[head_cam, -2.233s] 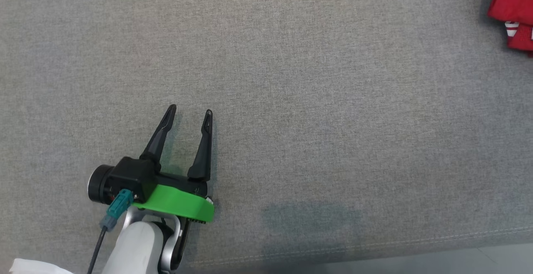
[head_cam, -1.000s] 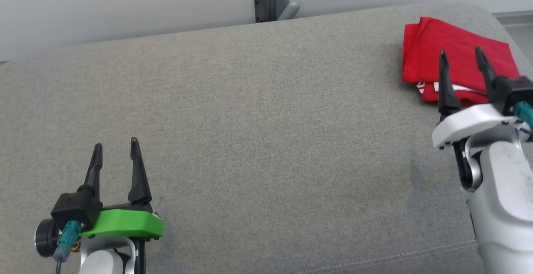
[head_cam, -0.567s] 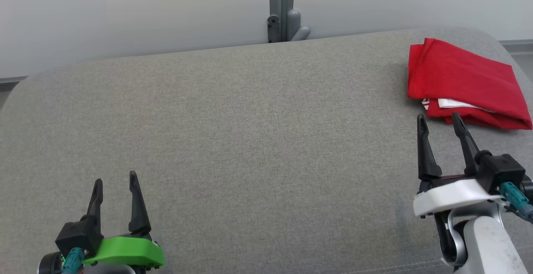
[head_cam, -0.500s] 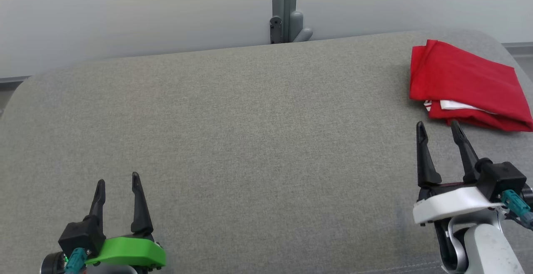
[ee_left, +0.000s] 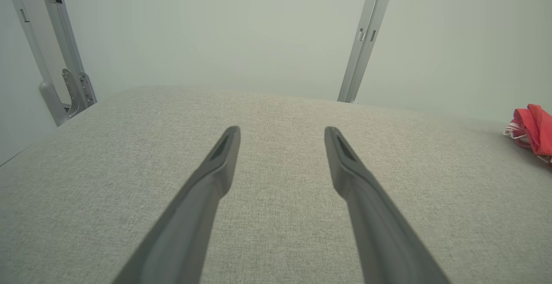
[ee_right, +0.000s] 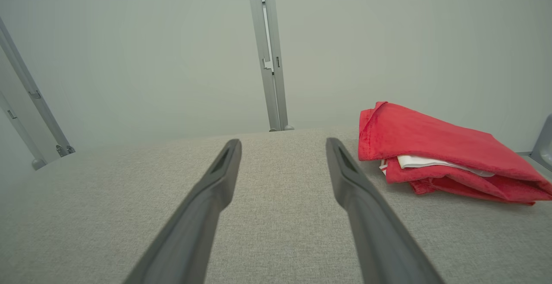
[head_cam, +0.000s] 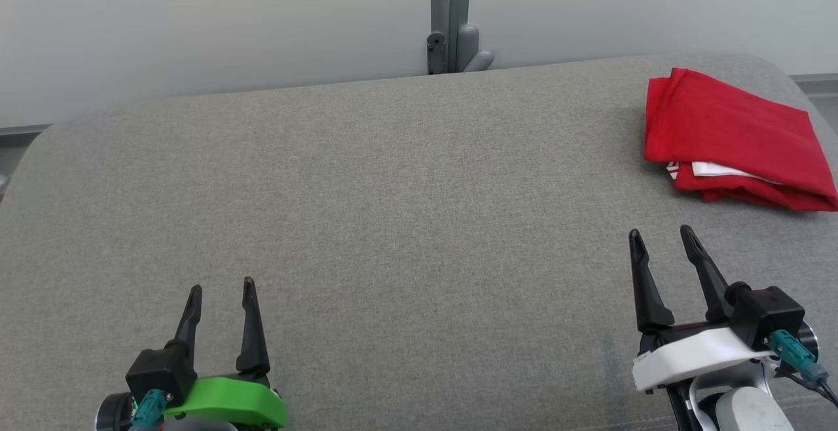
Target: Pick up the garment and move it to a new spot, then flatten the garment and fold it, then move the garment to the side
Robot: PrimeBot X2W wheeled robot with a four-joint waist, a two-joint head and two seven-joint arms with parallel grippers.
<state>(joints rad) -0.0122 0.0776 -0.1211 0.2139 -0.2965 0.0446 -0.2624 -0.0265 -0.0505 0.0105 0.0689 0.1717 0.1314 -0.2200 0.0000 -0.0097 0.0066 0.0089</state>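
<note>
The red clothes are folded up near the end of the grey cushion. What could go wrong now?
1. The folded red garment lies close to the rounded right end of the grey cushion. A push from the open right gripper, which is just in front of it, might slide it off.
2. A white layer pokes out at the fold's near side. A finger catching there could pull the fold open.

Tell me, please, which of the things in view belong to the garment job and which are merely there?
Part of the job:
- red garment, folded, lying at the far right
- left gripper, open, holding nothing
- right gripper, open, short of the garment

Merely there:
- grey cushioned surface under it all
- metal post behind it
- pale wall
</note>
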